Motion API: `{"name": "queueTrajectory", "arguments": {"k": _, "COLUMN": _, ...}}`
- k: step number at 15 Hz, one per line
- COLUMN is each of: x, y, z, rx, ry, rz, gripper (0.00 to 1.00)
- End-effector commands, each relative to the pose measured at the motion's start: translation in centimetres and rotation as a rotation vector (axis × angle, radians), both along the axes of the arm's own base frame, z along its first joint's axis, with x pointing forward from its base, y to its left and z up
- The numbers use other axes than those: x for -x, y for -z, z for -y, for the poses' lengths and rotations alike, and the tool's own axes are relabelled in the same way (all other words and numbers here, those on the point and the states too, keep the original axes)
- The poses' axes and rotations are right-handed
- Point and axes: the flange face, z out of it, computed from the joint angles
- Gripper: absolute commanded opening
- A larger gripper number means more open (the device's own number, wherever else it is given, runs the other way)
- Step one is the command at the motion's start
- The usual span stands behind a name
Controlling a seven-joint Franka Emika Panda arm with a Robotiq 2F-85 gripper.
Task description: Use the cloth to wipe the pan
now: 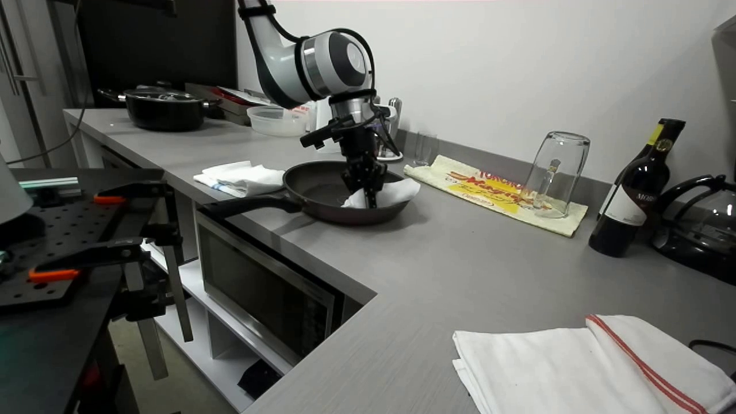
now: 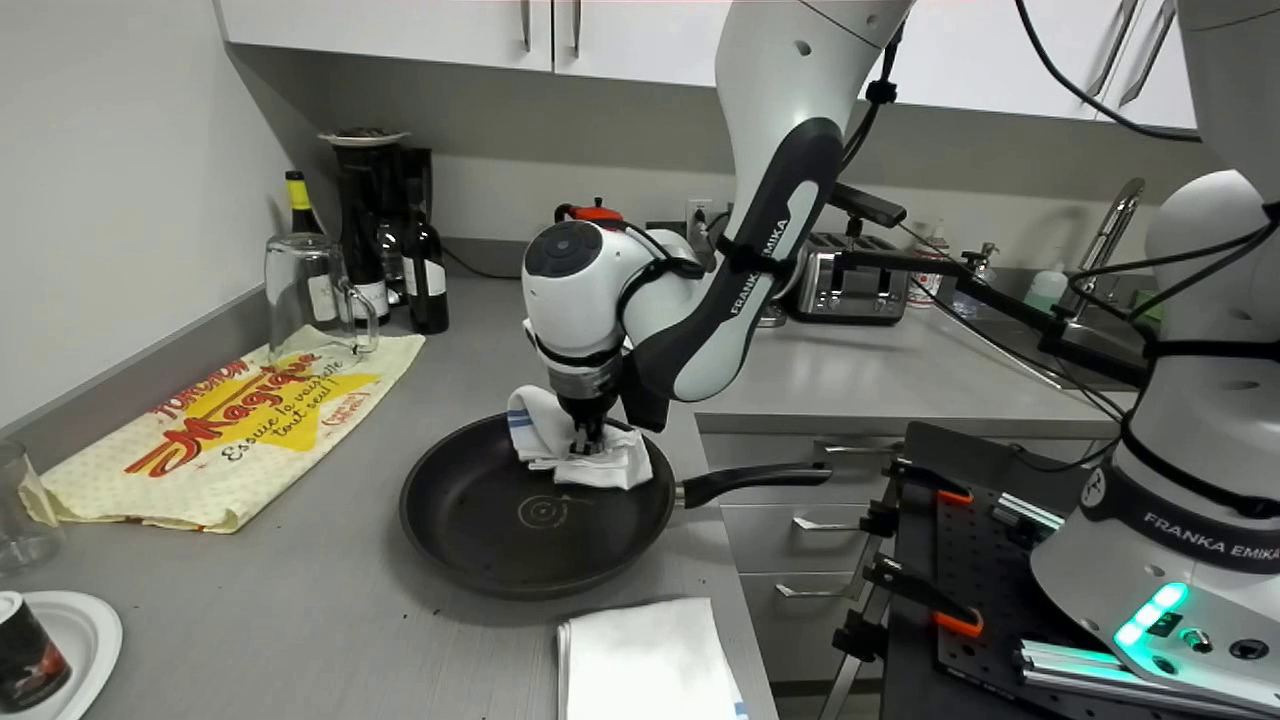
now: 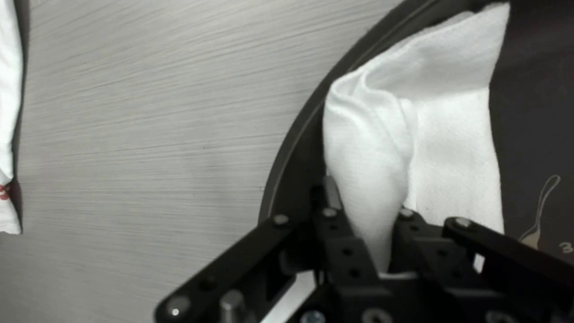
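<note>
In an exterior view, at three o'clock, a wine bottle [image 1: 635, 198] stands near a glass mug [image 1: 558, 172], which rests on a yellowish dish towel [image 1: 489, 192]; a black pot [image 1: 165, 115] is at ten o'clock. In an exterior view, a toaster [image 2: 850, 295] stands at two o'clock.

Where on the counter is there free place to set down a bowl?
Free: wide counter between the pan and the red-striped towel; another patch between pan and plate. Crowded: along the wall, by glass mug, bottles and coffee pot; in the pan, where the gripper holds the cloth.
</note>
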Motion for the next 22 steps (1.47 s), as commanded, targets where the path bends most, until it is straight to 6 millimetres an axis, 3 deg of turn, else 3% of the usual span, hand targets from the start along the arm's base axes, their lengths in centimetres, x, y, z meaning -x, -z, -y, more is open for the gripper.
{"name": "queueTrajectory", "arguments": {"k": 1, "x": -0.2, "y": 0.7, "z": 0.0, "rx": -0.02, "ry": 0.037, "rz": -0.01, "gripper": 0.04}}
{"name": "queueTrajectory", "arguments": {"k": 12, "x": -2.6, "y": -0.8, "z": -2.1, "rx": -0.296, "ry": 0.384, "rz": -0.145, "gripper": 0.04}}
{"name": "queueTrajectory", "arguments": {"k": 22, "x": -1.3, "y": -1.2, "z": -7.1, "rx": -0.453, "ry": 0.495, "rz": -0.278, "gripper": 0.04}}
